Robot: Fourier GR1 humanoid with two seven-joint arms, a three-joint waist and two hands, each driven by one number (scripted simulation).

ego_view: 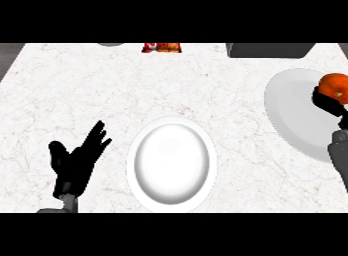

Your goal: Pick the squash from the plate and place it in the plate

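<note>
Grasping the squash (339, 87), the right robot hand (332, 105) sits at the right edge of the view, its black fingers curled round the lower and left sides of the orange fruit. The squash is over the far part of the right plate (291, 112), a white plate cut off by the right edge; whether it rests on the plate or is just clear of it cannot be told from this angle. The grey right forearm (347, 165) crosses the near part of that plate.

Left robot hand (77, 160): released, fingers straight and spread, pointing up and to the right, resting low at the left of the view above the bench (73, 90). It holds nothing.

Centre plate (172, 164): white, nothing in it, lying between the two hands, near the left one and apart from the right plate.

Far edge of the bench: a red-and-orange packet (161, 47), a dark grey box (269, 50) to its right, and a sliver of a grey thing (110, 44) to its left, all partly cut off.
</note>
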